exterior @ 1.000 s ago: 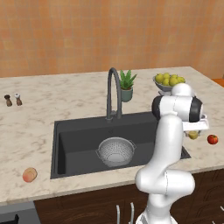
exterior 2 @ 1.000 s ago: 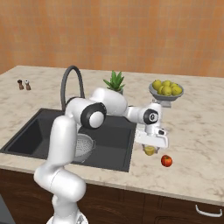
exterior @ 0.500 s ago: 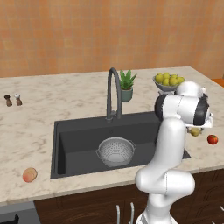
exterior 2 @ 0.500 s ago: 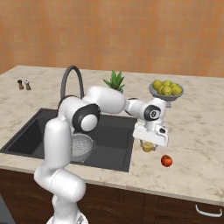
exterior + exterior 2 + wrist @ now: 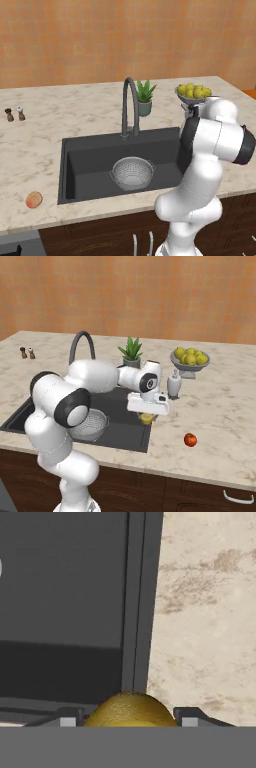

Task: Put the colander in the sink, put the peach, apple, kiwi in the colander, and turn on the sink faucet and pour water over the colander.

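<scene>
You were on the fruit-loading step, with the kiwi [image 5: 146,418] in hand. The colander [image 5: 132,172] already sat in the sink [image 5: 90,162], empty as far as the base views showed, so none of the three fruits had gone in yet. The peach [image 5: 34,199] lay on the counter [image 5: 220,416] well to the left of the sink, and the apple [image 5: 190,439] lay on the counter to the sink's right, near the front edge. The faucet [image 5: 129,107] stood behind the basin with no stream running.

Your gripper [image 5: 147,415] was partly spread and pinching the kiwi between its jaws. In the hand view the yellowish fruit [image 5: 130,710] sat between the two fingertips [image 5: 68,718], looking down at the sink's right rim, where black wall met marble. From the right base view the kiwi hung just over that rim, clear of the surface.

My judgement: your next move called for carrying the kiwi left, across the basin to above the colander, lowering it, and only then letting go. Release too early and it lands on the sink floor beside the colander.
</scene>
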